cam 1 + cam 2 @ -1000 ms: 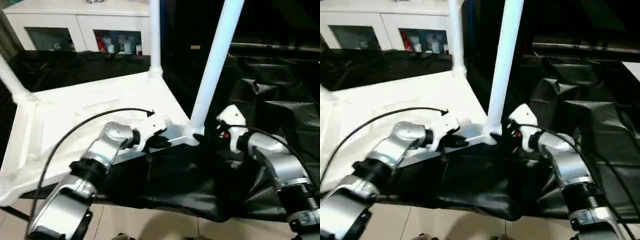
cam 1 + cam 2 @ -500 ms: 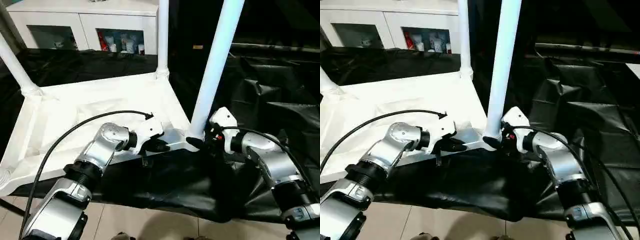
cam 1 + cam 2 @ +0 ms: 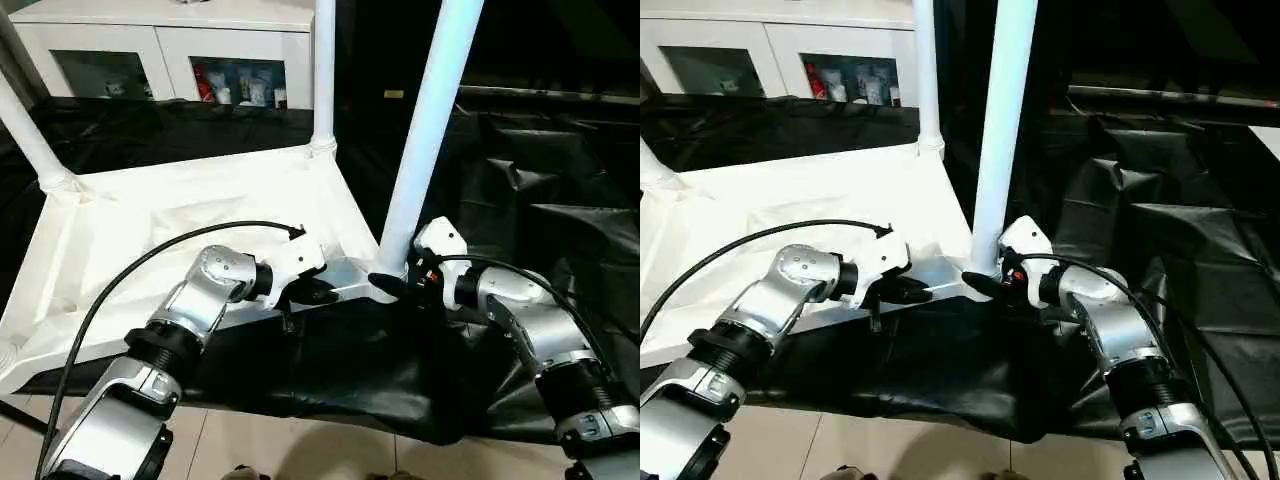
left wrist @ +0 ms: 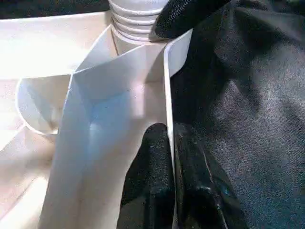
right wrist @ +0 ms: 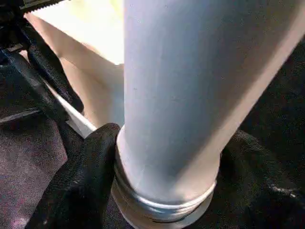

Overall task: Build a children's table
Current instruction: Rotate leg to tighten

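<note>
Three legs stand up from the tabletop (image 3: pixel 190 215), which lies underside up across the left and centre of the frame on a black sheet (image 3: pixel 520 210): one leg at the upper left (image 3: pixel 25 135), one at the top centre (image 3: pixel 323 75), and the near leg (image 3: pixel 425 140) right of centre. The fourth corner is cut off at the lower left edge, so I cannot tell whether its leg is fitted. The left gripper (image 4: pixel 170 167) has its jaws pressed together on the tabletop's thin near rim. The right gripper (image 5: pixel 162 176) has its jaws spread around the near leg's ribbed base; whether they grip it is unclear, and this leg looks not fully seated. No brand, label or readable writing shows.
</note>
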